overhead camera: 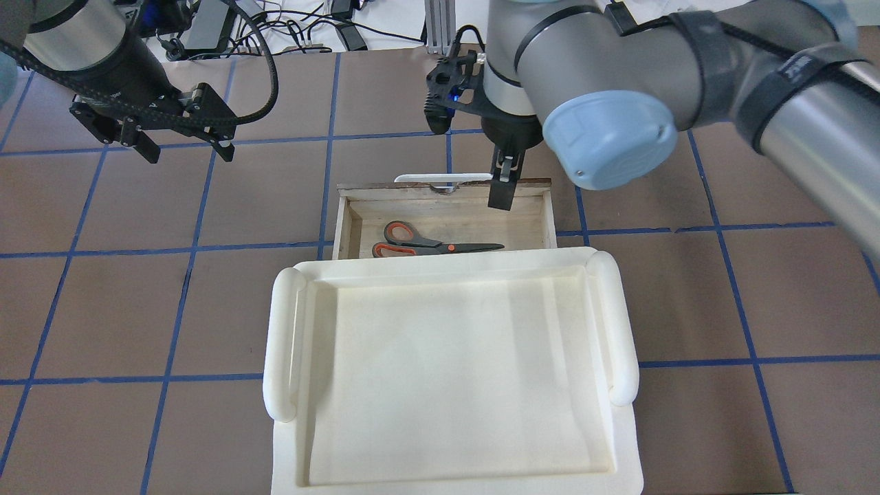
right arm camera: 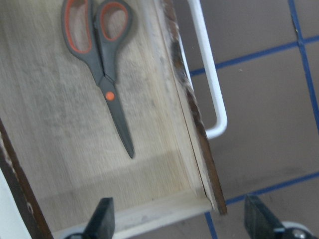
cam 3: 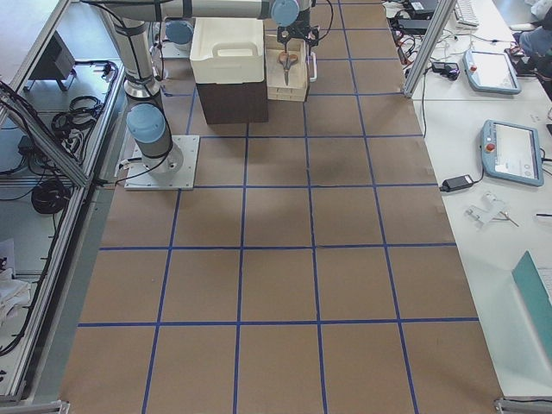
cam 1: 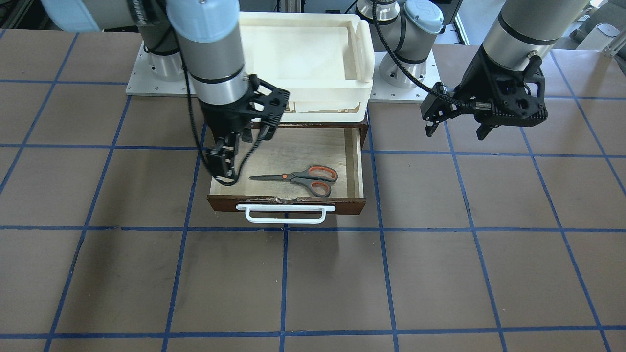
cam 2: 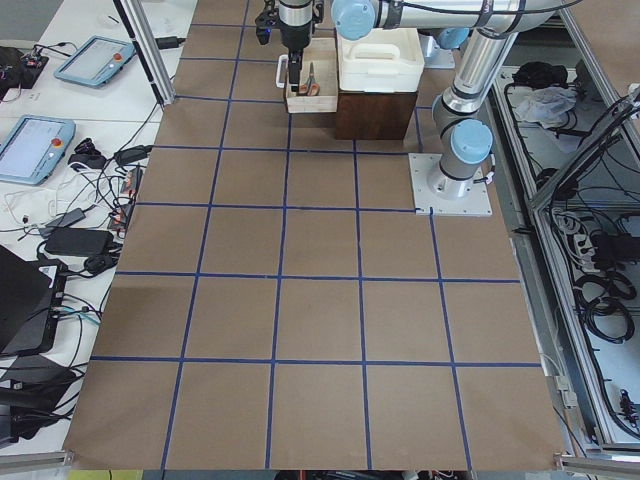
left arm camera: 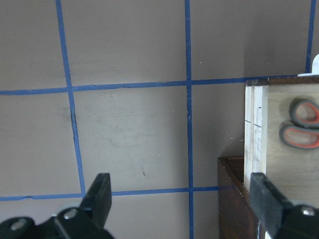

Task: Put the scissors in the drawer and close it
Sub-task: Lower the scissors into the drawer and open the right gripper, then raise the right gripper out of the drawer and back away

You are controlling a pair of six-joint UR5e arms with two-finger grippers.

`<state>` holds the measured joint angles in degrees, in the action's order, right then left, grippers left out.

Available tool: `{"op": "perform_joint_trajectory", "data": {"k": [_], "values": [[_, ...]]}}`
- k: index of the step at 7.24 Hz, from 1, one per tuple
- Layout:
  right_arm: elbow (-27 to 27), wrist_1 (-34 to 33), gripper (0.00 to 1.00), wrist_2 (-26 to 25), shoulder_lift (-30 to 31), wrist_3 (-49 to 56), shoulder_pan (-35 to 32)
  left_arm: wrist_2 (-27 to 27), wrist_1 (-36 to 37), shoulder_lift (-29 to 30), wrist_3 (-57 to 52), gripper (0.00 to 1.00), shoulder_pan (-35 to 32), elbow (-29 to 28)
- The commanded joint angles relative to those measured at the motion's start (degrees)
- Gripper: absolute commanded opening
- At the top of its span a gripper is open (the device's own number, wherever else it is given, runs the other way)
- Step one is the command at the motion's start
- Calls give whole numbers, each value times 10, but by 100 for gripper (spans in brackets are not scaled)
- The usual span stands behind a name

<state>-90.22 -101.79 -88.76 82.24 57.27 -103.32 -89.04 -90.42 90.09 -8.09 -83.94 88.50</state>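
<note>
Tray (overhead camera: 282,357) nearest my base, cream-white plastic, sitting on top of the dark cabinet (cam 2: 375,118). If I shove too hard, cabinet and tray may slide toward me instead of the drawer going in.

Next out: drawer (cam 1: 356,161), pulled open. Scissors (cam 1: 298,178) lie flat on its plywood floor, blades along the width, handles toward my left. That part looks done. A sharp push could send them skating, though the walls should keep them in.

Beyond that: right gripper (cam 1: 222,164), fingers (right arm camera: 102,219) spread wide and holding nothing, hanging over the drawer's right end by the front corner. Height above the rim unclear. Main risks as I judge them:
- pushing at this corner rather than mid-front, so the drawer skews and jams;
- a fingertip dipping inside and getting carried under the cabinet;
- a finger catching the white bar handle (cam 1: 286,214).

Farthest, off to my left: left gripper (overhead camera: 187,152), also open and empty, over bare table, well apart.
</note>
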Motion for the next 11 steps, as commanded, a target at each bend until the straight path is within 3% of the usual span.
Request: {"op": "perform_joint_trajectory", "data": {"k": [1,3,7,11], "values": [[-1,66,94,12,73,-105,96,0,0,0,0,100,0,0],[0,70,100,10,105,-268,137,0,0,0,0,100,0,0],[-1,101,100,1,134,-559,137,-1,0,-1,0,100,-1,0],[3,90,100,-1,133,-574,136,-1,0,-1,0,100,-1,0]]}}
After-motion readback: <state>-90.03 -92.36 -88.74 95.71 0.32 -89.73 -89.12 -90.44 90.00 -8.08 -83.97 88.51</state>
